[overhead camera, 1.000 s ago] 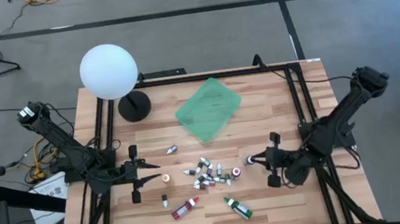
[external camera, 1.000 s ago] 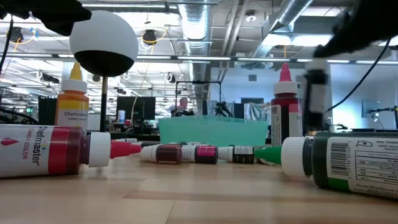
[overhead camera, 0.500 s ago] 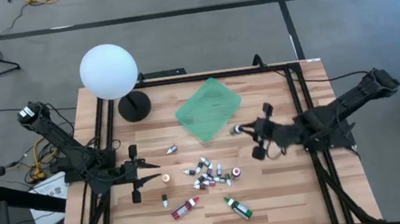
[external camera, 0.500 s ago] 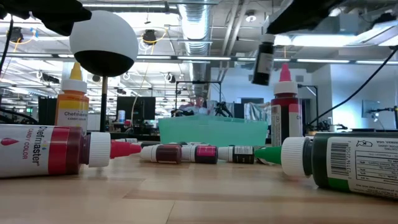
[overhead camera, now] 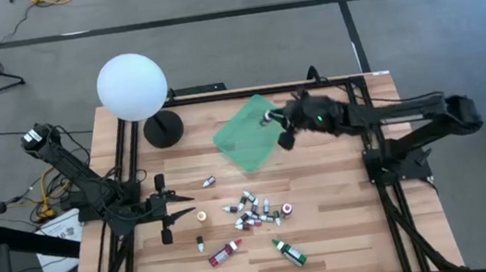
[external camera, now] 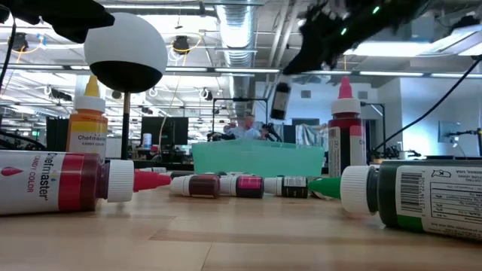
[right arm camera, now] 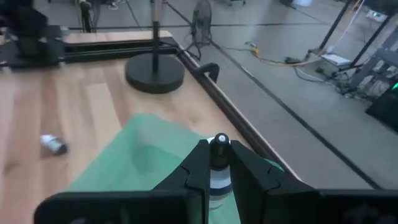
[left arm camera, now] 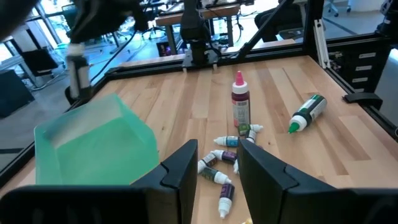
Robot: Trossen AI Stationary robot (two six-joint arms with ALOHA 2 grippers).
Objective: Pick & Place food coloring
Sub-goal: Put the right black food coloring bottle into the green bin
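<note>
Right gripper (overhead camera: 271, 119) is clamped on a small vial (right arm camera: 218, 163) — dark cap up, held in the air over the green tray (overhead camera: 253, 131), near its edge. Rest of the bottles (overhead camera: 254, 211) lie in a loose cluster on the table (overhead camera: 348, 234), well apart from it. Left gripper (overhead camera: 183, 209) waits raised beside that cluster w/ fingers (left arm camera: 183, 169) parted, holding nothing.
</note>
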